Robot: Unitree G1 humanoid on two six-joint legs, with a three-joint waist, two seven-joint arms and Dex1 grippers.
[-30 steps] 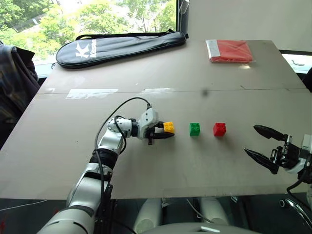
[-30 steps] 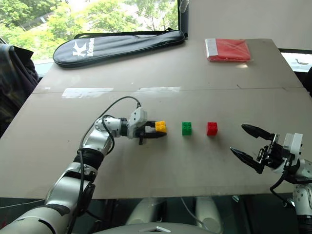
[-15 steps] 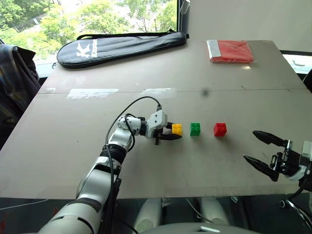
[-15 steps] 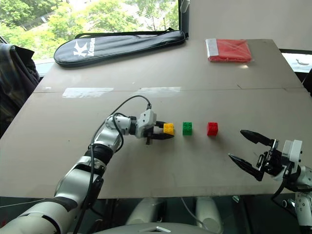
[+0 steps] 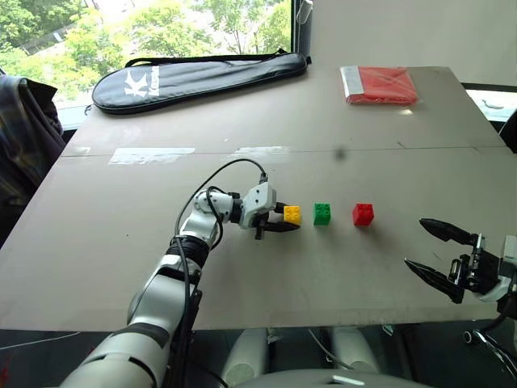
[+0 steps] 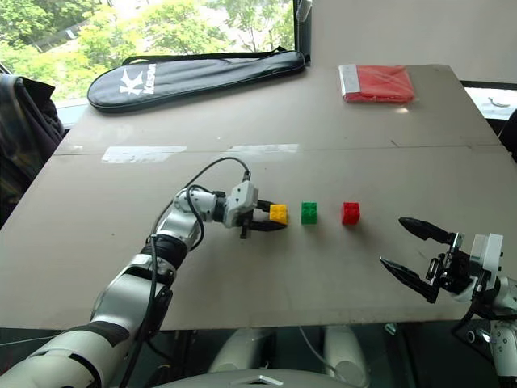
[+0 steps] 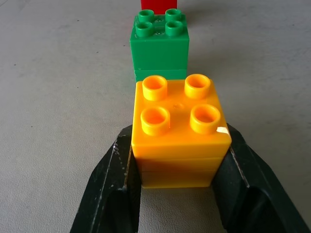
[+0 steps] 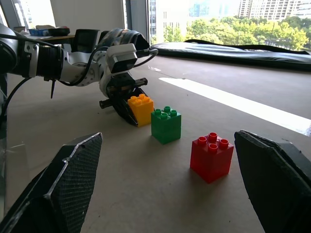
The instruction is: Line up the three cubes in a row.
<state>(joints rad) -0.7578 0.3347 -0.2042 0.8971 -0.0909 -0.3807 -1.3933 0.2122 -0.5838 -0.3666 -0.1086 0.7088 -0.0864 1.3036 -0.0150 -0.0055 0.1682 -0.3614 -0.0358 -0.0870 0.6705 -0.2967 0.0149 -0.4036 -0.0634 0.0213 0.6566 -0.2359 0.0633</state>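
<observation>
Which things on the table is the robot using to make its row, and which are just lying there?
For the row:
- yellow cube, held in the left gripper
- green cube
- red cube

Just lying there:
- black racket bag, at the table's far side
- red packet, far corner

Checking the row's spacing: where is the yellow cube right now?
In the left eye view the yellow cube sits mid-table, clamped in the left gripper, just left of the green cube.
</observation>
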